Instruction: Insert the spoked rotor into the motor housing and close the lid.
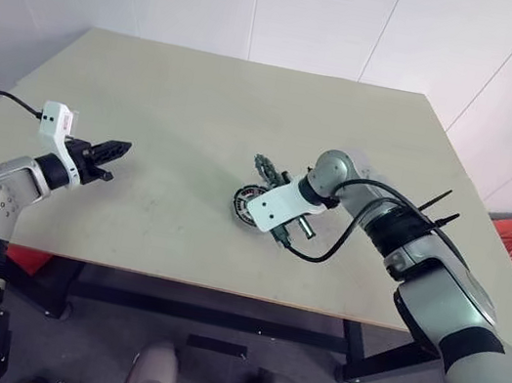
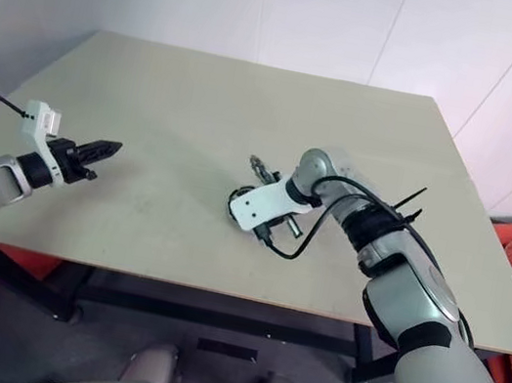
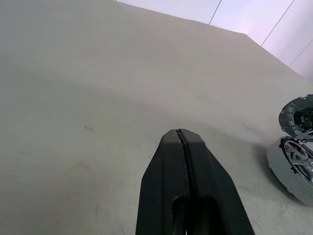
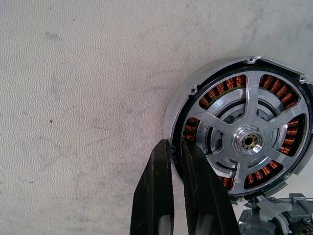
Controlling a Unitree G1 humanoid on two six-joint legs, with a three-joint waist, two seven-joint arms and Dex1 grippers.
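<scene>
A: Okay, head view?
B: motor housing (image 1: 247,200) on the table (image 1: 204,93), middle-near, half under the right wrist. Dark round part (image 1: 265,166) just beyond it, touching or not I cannot tell. Left gripper (image 1: 123,148) far left, over bare table, well apart from both.
A: Left wrist?
B: Fingers pressed together, holding nothing. Housing seen as a pale grey cup, the dark grey-rimmed part behind it; rotor or lid, cannot tell.
A: Right wrist?
B: Housing lies flat, face up: silver rim, ring of copper-brown windings, silver six-armed centre, pale hub. Right gripper (image 4: 176,146) almost closed, fingers nipping the housing's rim on its left edge.
</scene>
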